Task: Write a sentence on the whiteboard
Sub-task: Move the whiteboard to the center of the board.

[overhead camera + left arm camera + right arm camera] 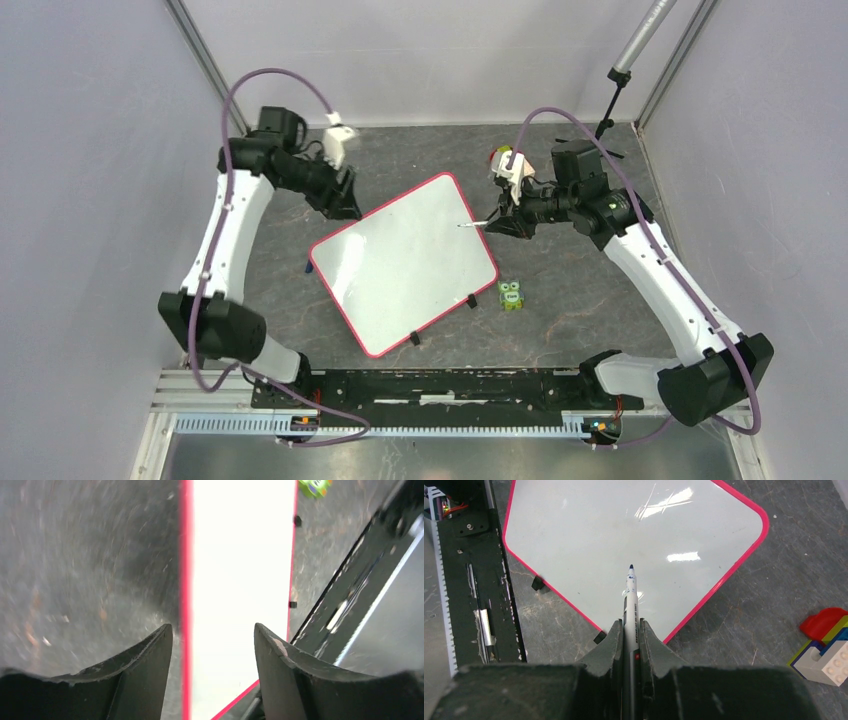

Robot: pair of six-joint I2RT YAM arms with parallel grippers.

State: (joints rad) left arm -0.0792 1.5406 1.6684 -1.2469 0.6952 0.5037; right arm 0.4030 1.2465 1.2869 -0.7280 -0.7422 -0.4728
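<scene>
The whiteboard (pixel 405 262) lies flat and turned at an angle on the dark table, with a pink-red rim and small black clips on its near edge. Its face shows no lettering in any view; the sentence is not visible. My right gripper (pixel 503 222) is shut on a marker (pixel 631 607), whose dark blue tip (pixel 631 567) points over the board's far right part (pixel 634 535). I cannot tell whether the tip touches. My left gripper (pixel 345 205) is open and empty at the board's far left corner, its fingers (pixel 150 665) high above the red rim (pixel 186 580).
A small green owl figure (pixel 511 295) stands just right of the board's near right edge. A toy of coloured bricks (pixel 508 162) sits behind the right gripper and shows in the right wrist view (pixel 824 645). The black mounting rail (pixel 440 390) runs along the near edge.
</scene>
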